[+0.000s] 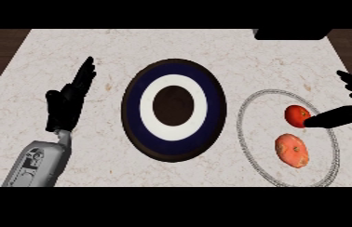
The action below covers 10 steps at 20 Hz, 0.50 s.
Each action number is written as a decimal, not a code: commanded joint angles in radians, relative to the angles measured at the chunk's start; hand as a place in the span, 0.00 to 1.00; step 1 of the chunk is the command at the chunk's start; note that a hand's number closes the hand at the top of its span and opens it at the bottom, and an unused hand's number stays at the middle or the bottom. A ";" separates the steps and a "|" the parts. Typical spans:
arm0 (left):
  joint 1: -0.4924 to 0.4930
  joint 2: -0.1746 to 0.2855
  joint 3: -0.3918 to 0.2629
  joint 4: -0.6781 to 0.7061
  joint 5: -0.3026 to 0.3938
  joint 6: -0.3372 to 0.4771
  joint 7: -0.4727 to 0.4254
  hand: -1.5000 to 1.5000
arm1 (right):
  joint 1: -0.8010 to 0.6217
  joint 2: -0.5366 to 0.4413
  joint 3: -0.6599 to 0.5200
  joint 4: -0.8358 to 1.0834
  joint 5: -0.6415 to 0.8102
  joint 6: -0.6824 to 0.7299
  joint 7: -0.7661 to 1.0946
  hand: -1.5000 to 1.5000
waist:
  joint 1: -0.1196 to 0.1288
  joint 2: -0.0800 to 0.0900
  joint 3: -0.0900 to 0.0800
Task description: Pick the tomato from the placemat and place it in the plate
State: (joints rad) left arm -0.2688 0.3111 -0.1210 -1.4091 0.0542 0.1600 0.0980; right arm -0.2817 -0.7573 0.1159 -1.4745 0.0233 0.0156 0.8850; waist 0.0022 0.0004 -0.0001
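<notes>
Tomato [295, 114] sits on the placemat's [261, 133] far right part, a reddish lump [292, 150] just nearer. Right hand [328, 119] shows at the counter's [103, 168] right edge, fingers spread, one tip seemingly touching the tomato. Plate [174, 66] lies mid-counter, bare marble around it. Left hand [67, 100] rests open by the left edge.

Grey left forearm [37, 162] (dark panel markings), black left hand [67, 103]; black right hand [331, 118].

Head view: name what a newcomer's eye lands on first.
The ringed plate, blue, white and brown, sits mid-counter. Right of it, a round placemat bears a red tomato and a paler orange-red fruit. The right hand is beside the tomato; the left hand rests open at left.
</notes>
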 commanded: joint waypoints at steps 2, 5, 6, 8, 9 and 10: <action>-0.032 -0.046 0.008 0.044 -0.032 0.006 -0.011 0.50 | -0.068 0.017 -0.021 0.124 0.004 0.136 -0.010 0.00 | 0.001 0.001 0.000; -0.035 0.015 0.068 0.037 -0.002 -0.055 0.000 0.50 | 0.000 0.111 0.029 0.123 0.073 0.078 -0.042 0.00 | -0.001 0.000 0.000; -0.026 -0.013 0.063 0.108 -0.007 -0.071 -0.065 0.50 | -0.022 0.111 0.021 0.142 0.087 0.099 -0.019 0.00 | -0.002 0.001 0.000; -0.060 -0.037 0.060 0.077 -0.037 -0.046 -0.021 0.50 | -0.096 0.154 0.005 0.231 0.116 0.118 -0.045 0.00 | 0.002 0.002 0.000; 0.060 -0.036 0.030 -0.064 -0.045 -0.042 0.009 0.50 | -0.003 0.160 -0.004 0.168 0.126 0.092 -0.068 0.00 | 0.002 -0.001 0.000; 0.010 -0.008 0.055 -0.025 -0.038 -0.070 0.022 0.50 | -0.027 0.149 -0.009 0.270 0.139 0.123 -0.144 0.00 | 0.003 0.000 0.001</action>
State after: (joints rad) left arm -0.2671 0.2923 -0.0795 -1.4025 0.0255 0.1147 0.0935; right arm -0.3146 -0.6420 0.1157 -1.3057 0.1156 0.1182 0.8289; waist 0.0038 0.0006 0.0000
